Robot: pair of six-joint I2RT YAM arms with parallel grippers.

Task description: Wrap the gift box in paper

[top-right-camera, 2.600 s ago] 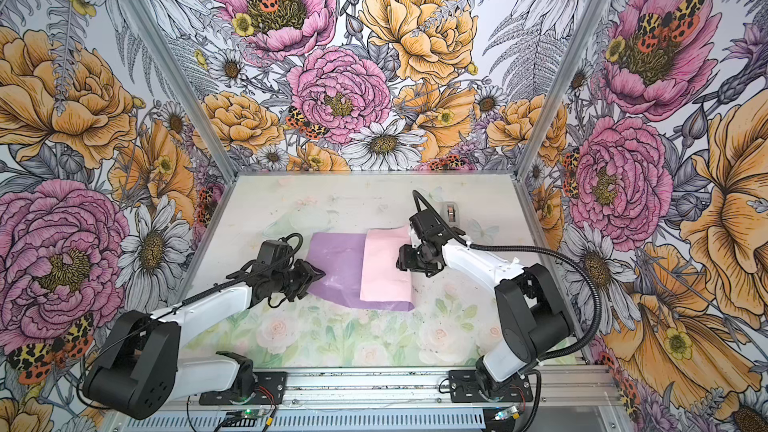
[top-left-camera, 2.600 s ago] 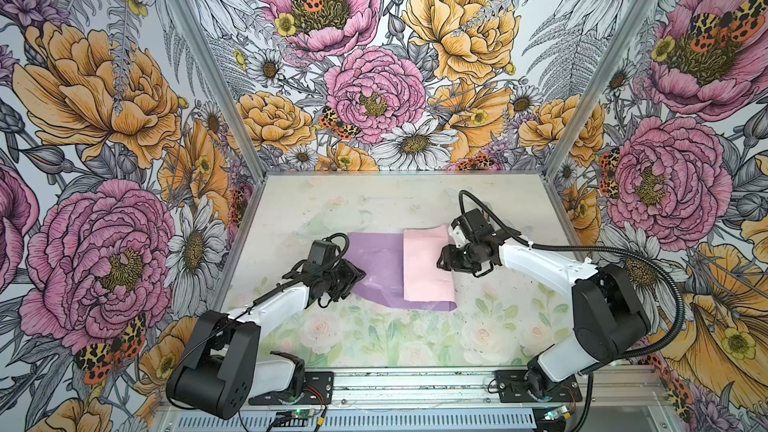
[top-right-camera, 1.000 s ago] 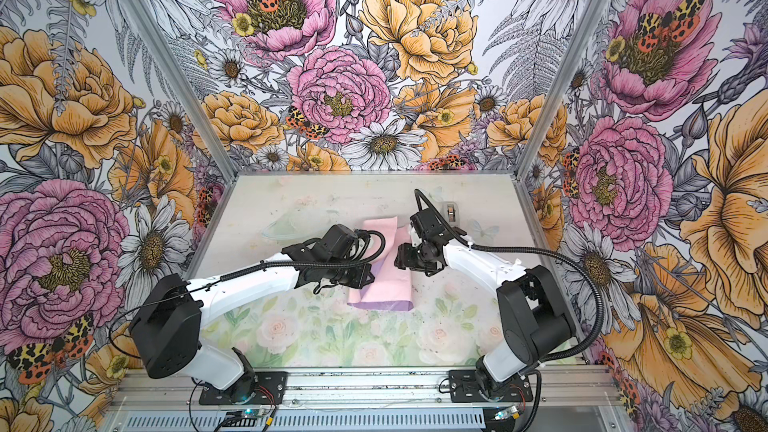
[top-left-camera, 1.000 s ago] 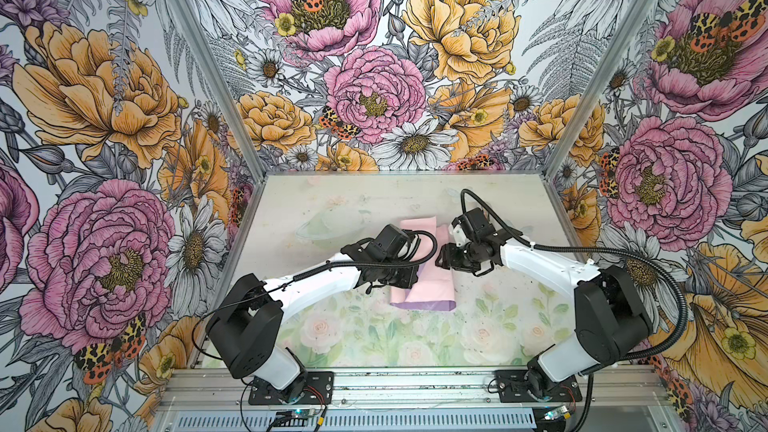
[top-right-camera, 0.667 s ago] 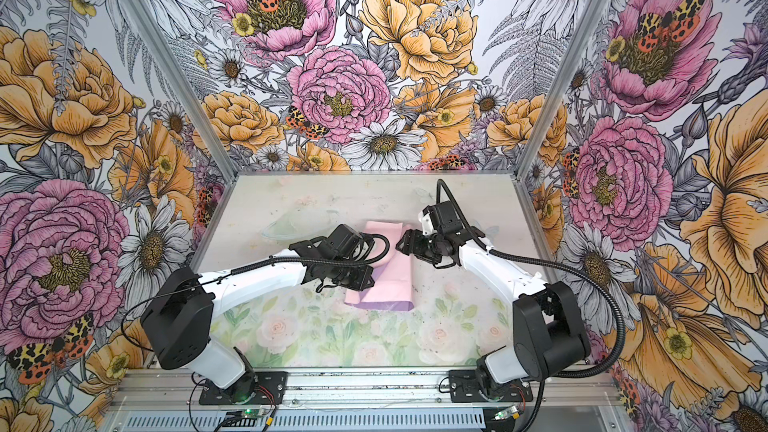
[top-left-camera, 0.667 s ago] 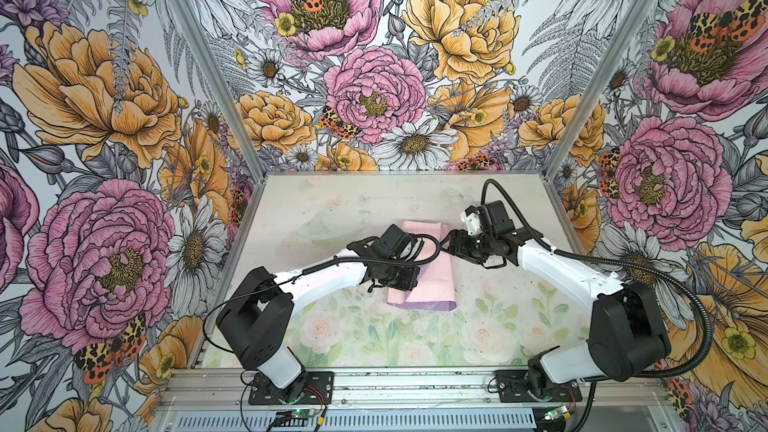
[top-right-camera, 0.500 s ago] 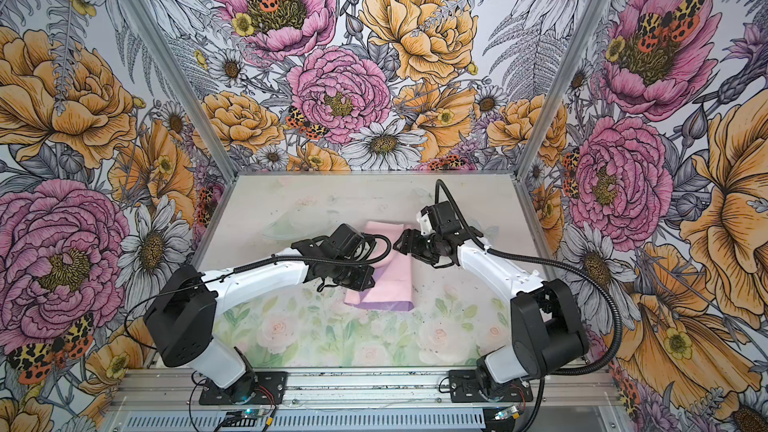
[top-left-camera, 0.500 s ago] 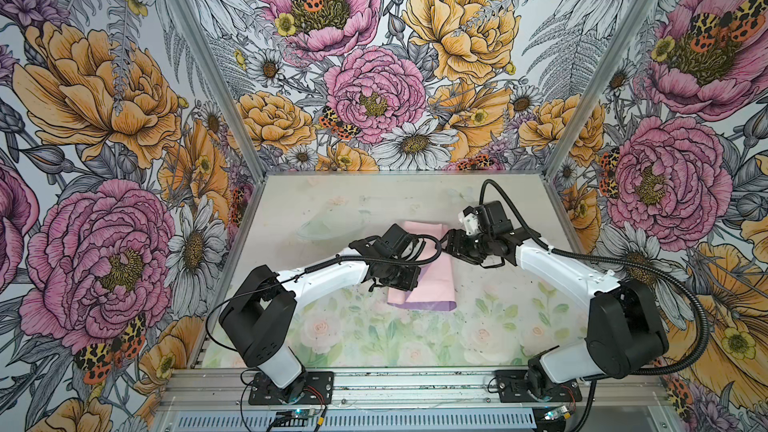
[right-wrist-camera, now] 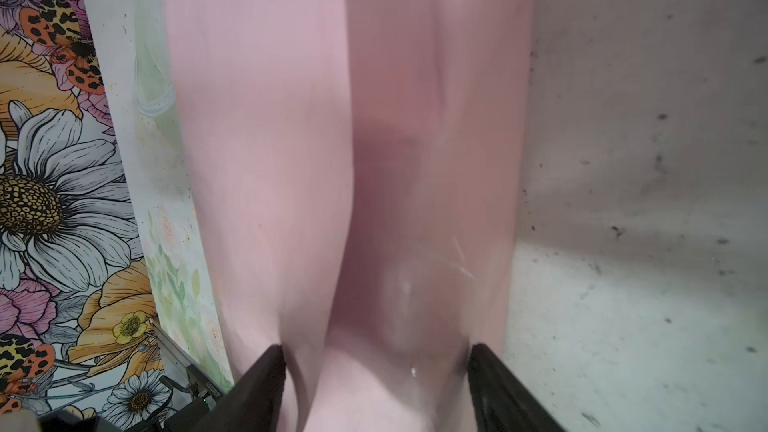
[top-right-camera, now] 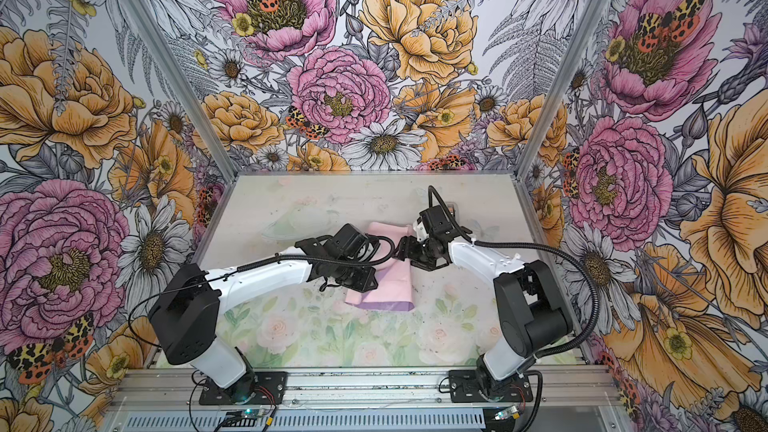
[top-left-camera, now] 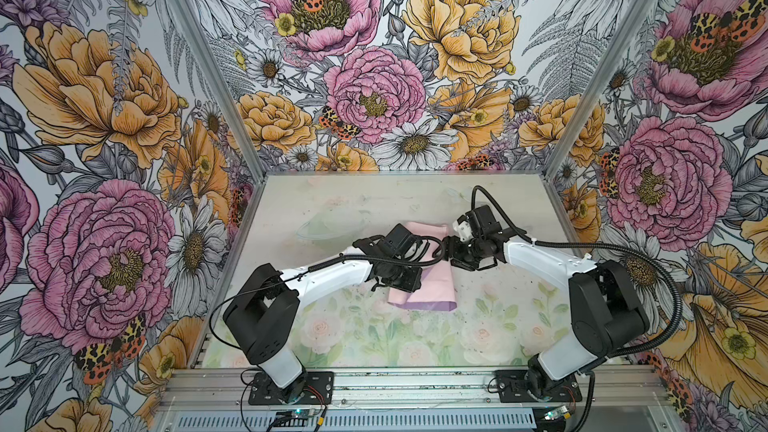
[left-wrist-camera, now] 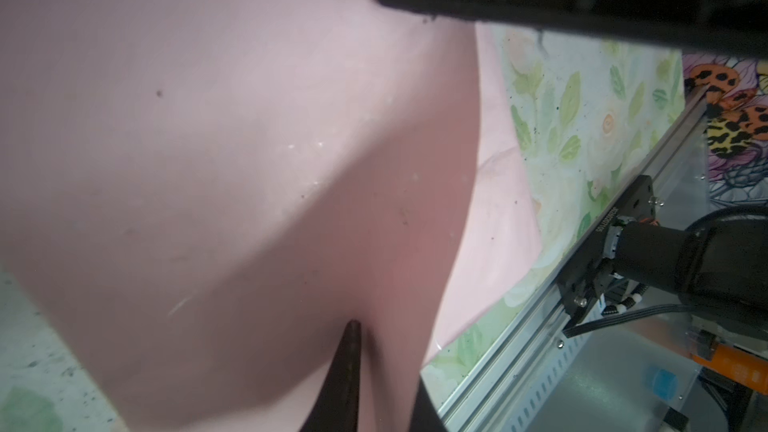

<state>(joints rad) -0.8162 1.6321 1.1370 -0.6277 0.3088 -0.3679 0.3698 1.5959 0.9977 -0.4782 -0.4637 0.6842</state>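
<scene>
Folded paper [top-left-camera: 432, 288] blocks centre; table [top-left-camera: 374, 338] front clear.

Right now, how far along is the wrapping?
Done: the right side flap of the paper lies folded across the middle, pink face up; the gift box is hidden, presumably underneath. In hand: the right tool straddles the bundle, the left tool is still bringing the left flap across. Left: the ends look unfolded; no tape seen.
</scene>
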